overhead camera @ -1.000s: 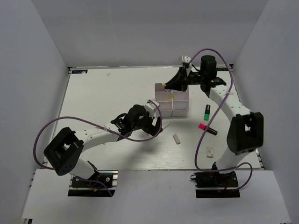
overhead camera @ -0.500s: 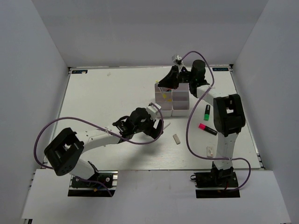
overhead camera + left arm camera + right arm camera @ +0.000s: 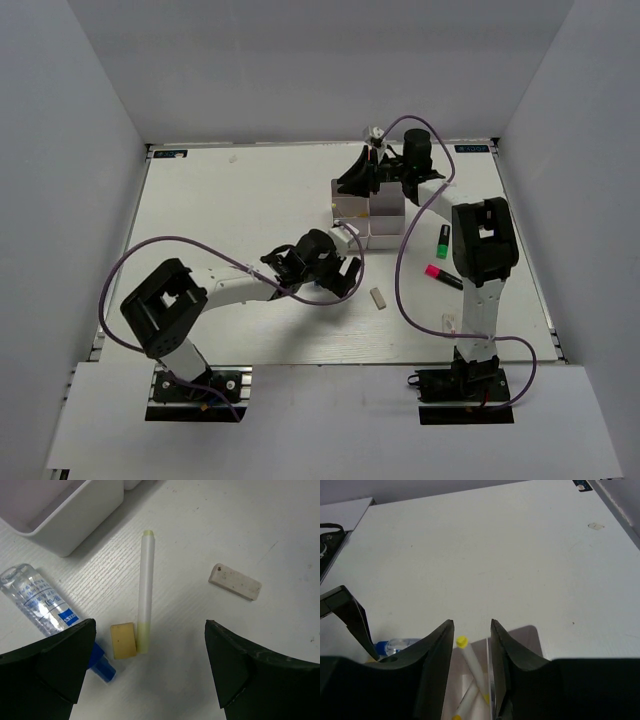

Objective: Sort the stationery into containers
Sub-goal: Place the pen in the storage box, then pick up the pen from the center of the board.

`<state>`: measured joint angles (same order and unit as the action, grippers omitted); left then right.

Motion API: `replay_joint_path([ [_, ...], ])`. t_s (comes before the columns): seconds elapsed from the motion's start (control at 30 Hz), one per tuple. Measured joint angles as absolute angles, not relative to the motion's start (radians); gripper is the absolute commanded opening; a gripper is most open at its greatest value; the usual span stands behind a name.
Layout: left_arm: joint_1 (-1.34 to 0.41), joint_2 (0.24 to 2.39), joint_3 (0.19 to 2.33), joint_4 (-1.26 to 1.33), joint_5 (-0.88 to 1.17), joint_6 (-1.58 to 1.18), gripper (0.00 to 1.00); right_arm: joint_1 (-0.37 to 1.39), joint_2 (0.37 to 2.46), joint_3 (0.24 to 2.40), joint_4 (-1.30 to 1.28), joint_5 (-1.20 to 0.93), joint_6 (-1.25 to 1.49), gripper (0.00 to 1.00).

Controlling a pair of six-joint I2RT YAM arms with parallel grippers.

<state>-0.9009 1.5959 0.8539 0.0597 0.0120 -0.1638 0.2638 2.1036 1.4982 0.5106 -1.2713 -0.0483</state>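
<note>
my L gripper [image 3: 150, 625] wide open over white stick [image 3: 146, 590], tan eraser [image 3: 123, 640] alongside, my R gripper [image 3: 471, 624] part-open, empty, above tray [image 3: 388, 238] far-left

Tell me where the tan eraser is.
Left wrist view, lower left: the tan eraser lies beside the white stick's lower end, right of the clear tube.

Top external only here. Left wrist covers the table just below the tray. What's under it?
Observer: A white stick lies flat on the table, between the wide-open left fingers, untouched.
Operator: Are the right fingers holding anything?
Observer: No. They stand apart above a tray compartment where yellow-capped white sticks lie.
</note>
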Motion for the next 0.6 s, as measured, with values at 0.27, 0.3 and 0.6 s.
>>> replay_joint_path([
  [0.27, -0.909, 1.696, 0.946, 0.051, -0.023, -0.107, 0.80, 0.243, 1.998, 1.427, 0.359, -1.239, -0.139, 0.41],
  [0.3, -0.910, 1.712, 0.963, 0.049, -0.023, -0.098, 0.78, 0.235, 1.956, 1.417, 0.321, -1.224, -0.152, 0.41],
  [0.6, -0.916, 1.870, 1.132, -0.036, -0.022, -0.049, 0.53, 0.137, 1.533, 1.276, 0.003, -1.053, -0.338, 0.40],
])
